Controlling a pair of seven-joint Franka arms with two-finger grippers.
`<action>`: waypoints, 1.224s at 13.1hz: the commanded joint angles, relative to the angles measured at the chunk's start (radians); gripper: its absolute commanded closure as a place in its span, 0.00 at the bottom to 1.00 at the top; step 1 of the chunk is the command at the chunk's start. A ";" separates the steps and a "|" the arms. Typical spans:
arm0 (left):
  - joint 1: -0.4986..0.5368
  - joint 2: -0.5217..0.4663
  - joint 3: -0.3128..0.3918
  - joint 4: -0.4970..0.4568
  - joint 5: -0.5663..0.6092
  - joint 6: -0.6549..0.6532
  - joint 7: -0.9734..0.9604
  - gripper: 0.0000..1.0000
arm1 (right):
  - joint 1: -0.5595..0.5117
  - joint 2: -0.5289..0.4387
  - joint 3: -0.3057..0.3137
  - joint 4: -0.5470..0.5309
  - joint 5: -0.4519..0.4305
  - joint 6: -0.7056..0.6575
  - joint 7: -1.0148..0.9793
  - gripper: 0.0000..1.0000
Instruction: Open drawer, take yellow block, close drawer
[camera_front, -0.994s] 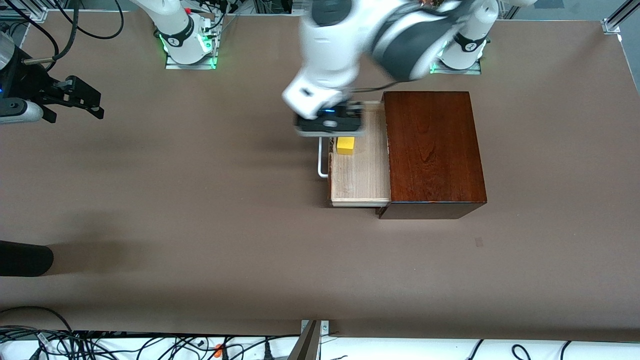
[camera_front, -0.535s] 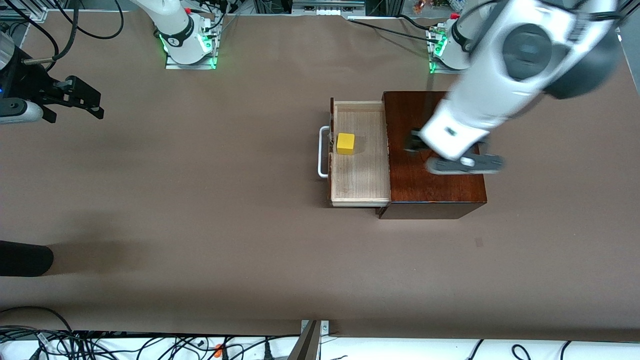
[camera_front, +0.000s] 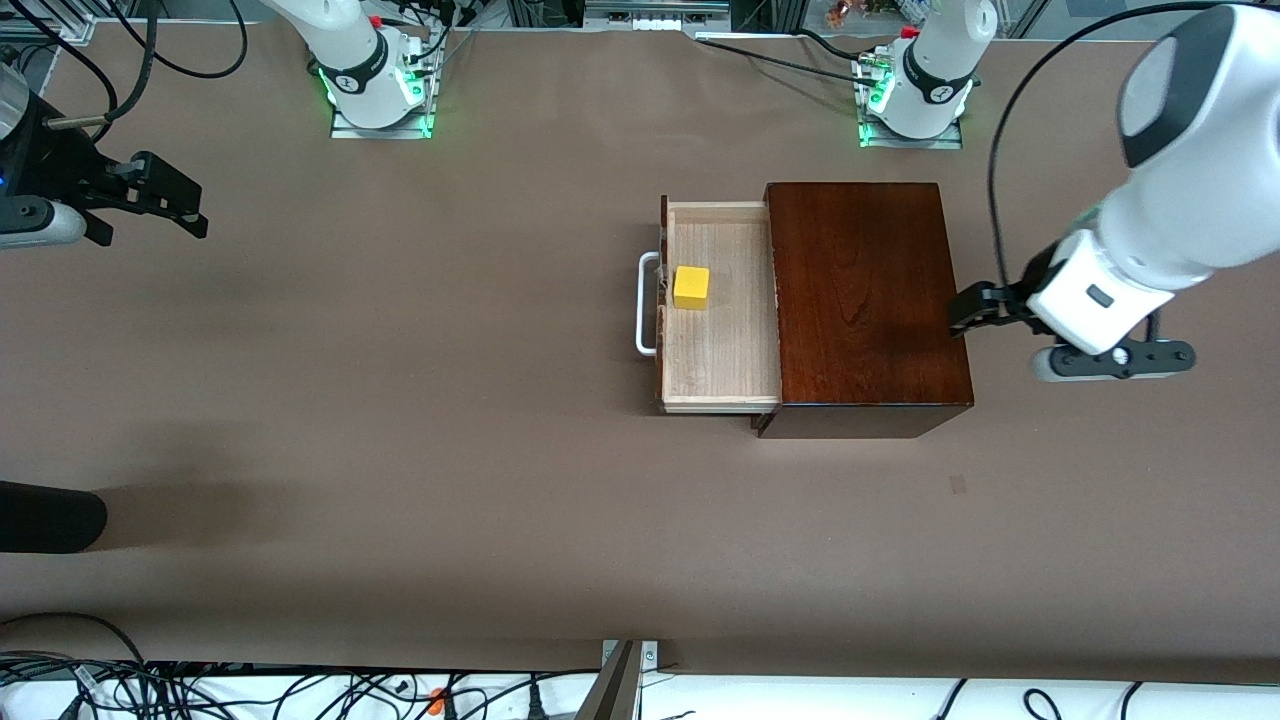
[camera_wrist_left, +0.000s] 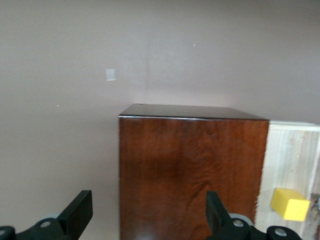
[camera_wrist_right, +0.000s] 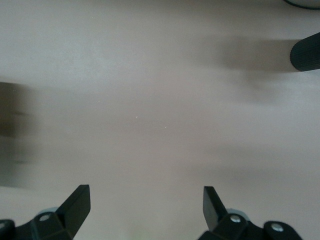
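The drawer (camera_front: 722, 350) stands pulled out of the dark-brown box (camera_front: 865, 300), its white loop handle (camera_front: 645, 305) toward the right arm's end. The yellow block (camera_front: 691, 287) lies in the drawer close to the handle, untouched. My left gripper (camera_front: 968, 312) hangs open and empty over the box's edge at the left arm's end. The left wrist view shows that gripper (camera_wrist_left: 148, 215) above the box (camera_wrist_left: 190, 160), with the drawer (camera_wrist_left: 292, 155) and the block (camera_wrist_left: 289, 204) off to one side. My right gripper (camera_front: 185, 205) waits open over bare table (camera_wrist_right: 145, 205) at the right arm's end.
A black rounded object (camera_front: 50, 515) (camera_wrist_right: 306, 52) pokes in at the table's edge at the right arm's end, nearer the front camera. A small pale mark (camera_front: 958, 484) lies on the brown table nearer the camera than the box. Cables run along the table's edges.
My left arm has swung away from above the drawer, across the box top, to the box's edge at the left arm's end. Block and drawer stayed put. The right arm is still.
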 joint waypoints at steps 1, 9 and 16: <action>-0.118 -0.140 0.221 -0.158 -0.088 0.038 0.162 0.00 | -0.007 -0.006 0.004 0.000 -0.003 -0.011 -0.009 0.00; -0.163 -0.180 0.305 -0.113 -0.081 -0.063 0.216 0.00 | -0.007 -0.006 0.004 0.000 -0.003 -0.011 -0.009 0.00; -0.163 -0.183 0.302 -0.088 -0.061 -0.112 0.291 0.00 | -0.008 -0.006 0.004 0.000 -0.003 -0.011 -0.009 0.00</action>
